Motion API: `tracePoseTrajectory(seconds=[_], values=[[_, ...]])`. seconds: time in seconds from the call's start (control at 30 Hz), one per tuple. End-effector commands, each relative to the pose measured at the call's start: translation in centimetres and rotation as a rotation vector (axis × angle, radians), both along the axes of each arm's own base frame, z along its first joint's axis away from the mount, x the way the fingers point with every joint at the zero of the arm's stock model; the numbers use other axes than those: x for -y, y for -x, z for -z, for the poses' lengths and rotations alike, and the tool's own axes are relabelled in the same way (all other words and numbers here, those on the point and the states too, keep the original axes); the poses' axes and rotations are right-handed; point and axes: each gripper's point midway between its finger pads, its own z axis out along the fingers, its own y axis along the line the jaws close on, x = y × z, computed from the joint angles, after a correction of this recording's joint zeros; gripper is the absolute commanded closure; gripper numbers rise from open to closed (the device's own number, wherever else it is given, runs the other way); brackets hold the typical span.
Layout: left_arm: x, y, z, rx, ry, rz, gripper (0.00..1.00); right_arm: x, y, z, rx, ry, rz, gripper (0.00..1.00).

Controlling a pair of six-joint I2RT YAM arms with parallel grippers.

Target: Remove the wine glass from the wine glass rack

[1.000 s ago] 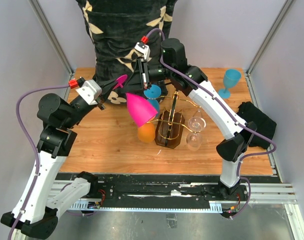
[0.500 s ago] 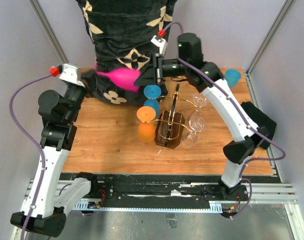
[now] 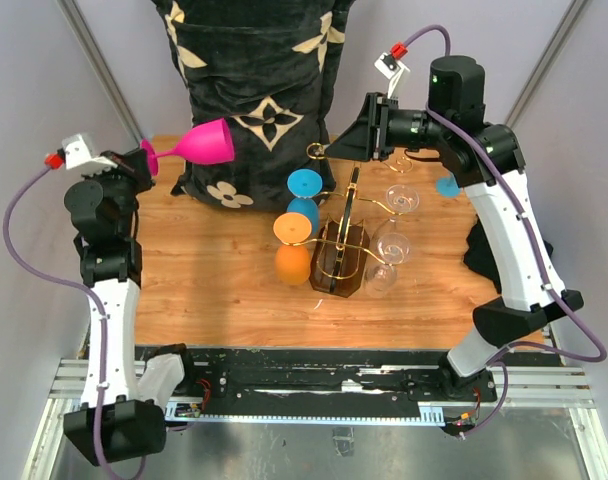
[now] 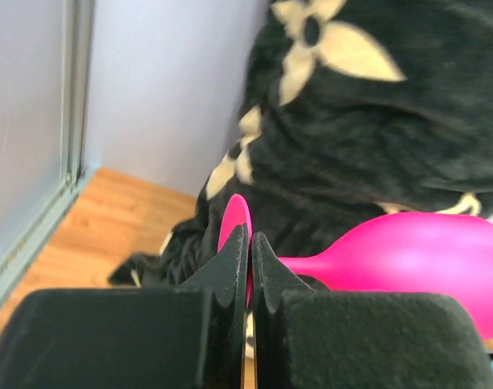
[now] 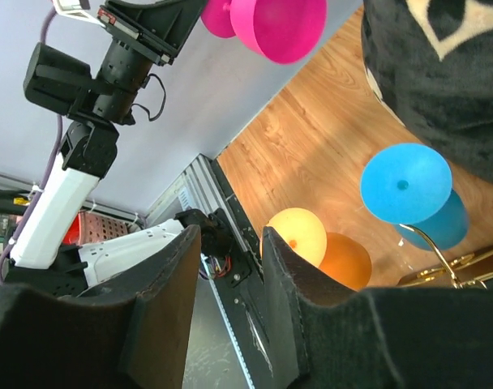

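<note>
A: Where is the pink wine glass (image 3: 206, 145)?
B: Off the wine glass rack (image 3: 341, 262). It lies sideways over the far-left table (image 3: 204, 290), with the left gripper (image 3: 147, 158) clamped on the edge of its foot. The right gripper (image 3: 336, 148) is raised above the rack, fingers apart and empty, probably to give clearance.
A: What's on the rack?
B: A blue glass (image 3: 304, 186), an orange glass (image 3: 292, 228) and clear glasses (image 3: 389, 245), hanging inverted and empty.

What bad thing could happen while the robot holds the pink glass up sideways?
The pink wine glass is pinched only by its thin foot in the left claw, sideways in the air, so it might slip and fall. The right claw hangs open close to the wine glass rack; a bump could shake its clear glasses off.
</note>
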Motion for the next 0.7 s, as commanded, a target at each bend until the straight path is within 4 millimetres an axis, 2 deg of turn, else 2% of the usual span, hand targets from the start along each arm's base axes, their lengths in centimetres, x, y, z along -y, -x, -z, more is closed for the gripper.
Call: tracePoseTrajectory(seconds=[0.0, 0.13, 0.2, 0.23, 0.43, 0.5, 0.67], values=[[-0.7, 0.8, 3.2, 0.025, 0.301, 0.083, 0.99, 1.1, 0.2, 1.0, 0.029, 0.042, 0.014, 0.62], [-1.1, 2.2, 8.0, 0.083, 0.587, 0.197, 0.99, 1.9, 0.8, 0.6, 0.054, 0.043, 0.019, 0.61], [-1.3, 3.2, 11.8, 0.095, 0.786, 0.238, 0.99, 2.2, 0.9, 0.5, 0.065, 0.05, 0.02, 0.6], [-1.2, 3.7, 13.0, 0.11, 0.839, 0.255, 0.99, 2.4, 0.9, 0.7, 0.064, 0.055, 0.022, 0.6], [-1.1, 5.3, 19.2, 0.07, 0.976, 0.197, 1.0, 2.9, 0.7, 1.3, 0.046, 0.072, 0.03, 0.6], [-1.0, 5.6, 20.7, 0.061, 1.0, 0.185, 1.0, 2.8, 0.7, 1.3, 0.049, 0.062, 0.027, 0.6], [-0.2, 5.6, 22.7, 0.023, 1.045, 0.227, 0.99, 2.6, 0.8, 1.2, 0.045, 0.043, 0.019, 0.6]])
